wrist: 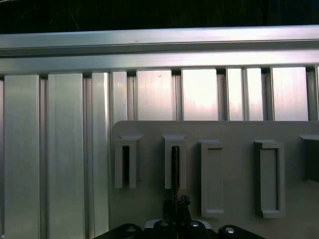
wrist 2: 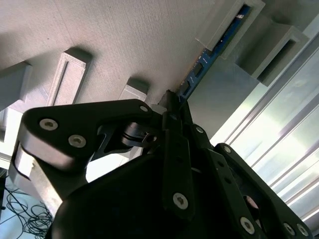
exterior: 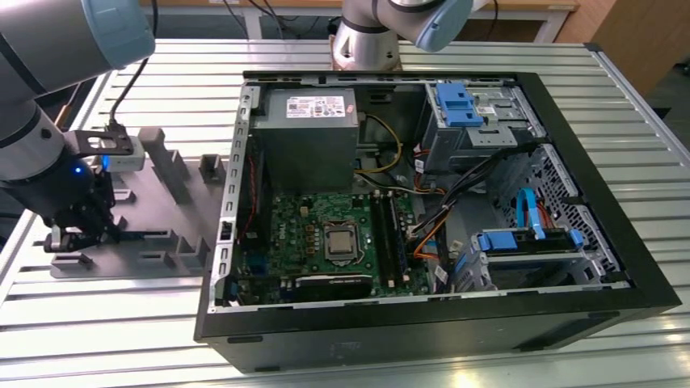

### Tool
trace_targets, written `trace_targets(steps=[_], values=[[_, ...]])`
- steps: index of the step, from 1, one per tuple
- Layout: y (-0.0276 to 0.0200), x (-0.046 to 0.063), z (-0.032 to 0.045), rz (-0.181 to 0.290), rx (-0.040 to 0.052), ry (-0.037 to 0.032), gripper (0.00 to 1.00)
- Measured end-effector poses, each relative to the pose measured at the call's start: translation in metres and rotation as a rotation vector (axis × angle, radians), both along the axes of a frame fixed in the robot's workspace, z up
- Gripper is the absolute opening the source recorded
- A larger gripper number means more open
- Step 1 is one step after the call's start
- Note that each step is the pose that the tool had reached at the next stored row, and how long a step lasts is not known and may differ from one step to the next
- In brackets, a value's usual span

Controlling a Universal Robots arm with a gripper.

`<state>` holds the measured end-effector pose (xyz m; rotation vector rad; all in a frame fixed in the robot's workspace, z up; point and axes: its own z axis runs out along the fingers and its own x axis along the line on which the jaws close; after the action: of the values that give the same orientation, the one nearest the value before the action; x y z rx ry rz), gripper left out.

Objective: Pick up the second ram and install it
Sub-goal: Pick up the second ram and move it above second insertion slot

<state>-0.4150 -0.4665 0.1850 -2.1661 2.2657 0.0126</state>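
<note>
Your gripper [wrist 2: 173, 99] is pinching shut on one end of the second ram [wrist 2: 214, 47]. The stick is standing on its thin edge in the grey tray [wrist 2: 124, 40], its long axis running alongside the tray's edge and its far end sitting in a slotted block [wrist 2: 219, 20].

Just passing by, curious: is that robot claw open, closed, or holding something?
Gripper: closed on the thin blue-green circuit-board ram stick seated in the grey plastic tray.

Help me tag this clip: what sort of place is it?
Probably a robotics lab bench: an open desktop computer case on a slotted aluminium table, a robot arm over a grey fixture tray.
</note>
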Motion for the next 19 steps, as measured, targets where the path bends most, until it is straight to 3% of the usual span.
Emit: trace_targets(steps=[10,19], values=[[0.0000,0.0000,0.0002,0.000,0.0002,-0.0003,0.14],[0.0000,0.0001,0.0064,0.000,0.0002,-0.0003,0.14]])
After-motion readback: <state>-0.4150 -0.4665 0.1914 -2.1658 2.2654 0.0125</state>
